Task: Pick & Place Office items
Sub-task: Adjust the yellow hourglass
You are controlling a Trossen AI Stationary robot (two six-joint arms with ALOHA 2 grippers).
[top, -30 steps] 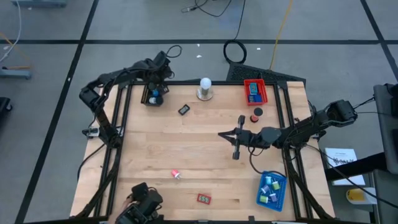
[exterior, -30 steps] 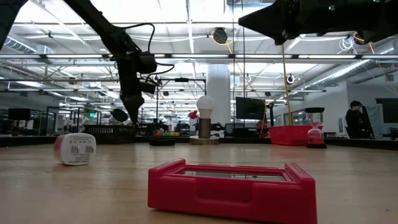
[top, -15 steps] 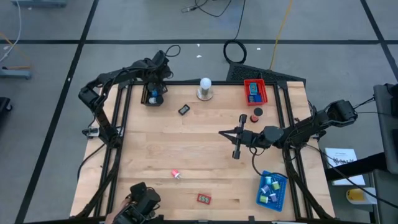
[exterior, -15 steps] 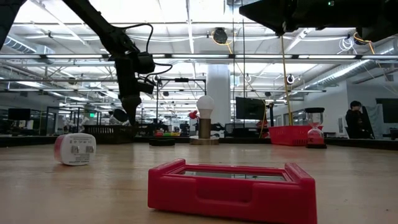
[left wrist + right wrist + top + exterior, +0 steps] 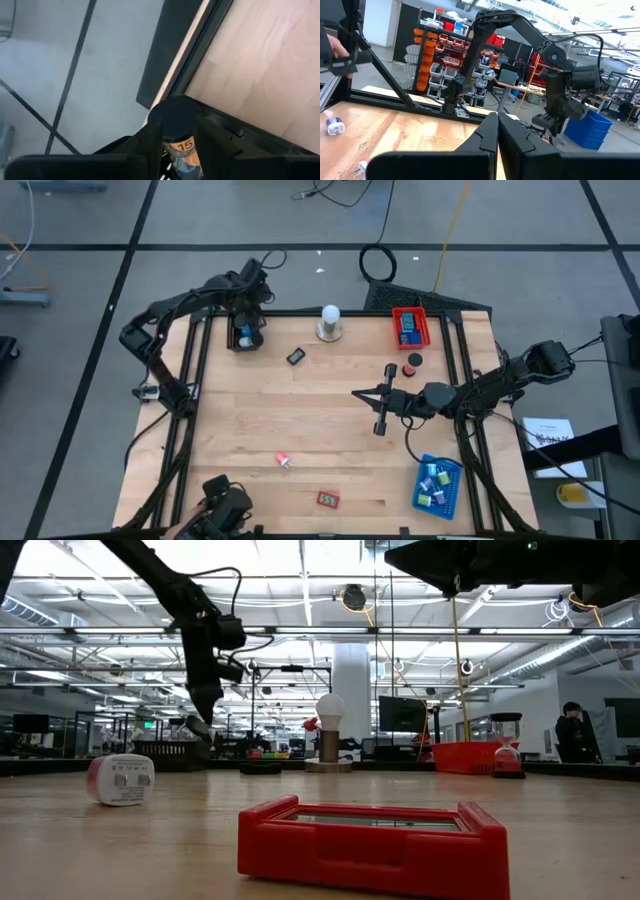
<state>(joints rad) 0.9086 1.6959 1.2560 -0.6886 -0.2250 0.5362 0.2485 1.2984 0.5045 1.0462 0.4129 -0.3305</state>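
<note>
Left gripper (image 5: 247,330) is held over the black tray (image 5: 236,339) at the bench's far left corner, part open, with a dark capped cylinder (image 5: 176,125) below it. Tray lies directly below, so the left arm is far nearer. Finger gap is shown only by the left wrist view; tray position by the high and low views. Right gripper (image 5: 357,394) is parked mid-bench, fingers together, empty. A black clip (image 5: 295,356) lies near the tray.

Wooden table (image 5: 330,430) bearing: red tray (image 5: 409,326) and black tray (image 5: 244,335) at far corners, blue tray (image 5: 437,485) near right, white ball on grey base (image 5: 329,322), black clip (image 5: 295,356), red roll (image 5: 413,362), pink-white block (image 5: 283,460), red block (image 5: 328,499).
</note>
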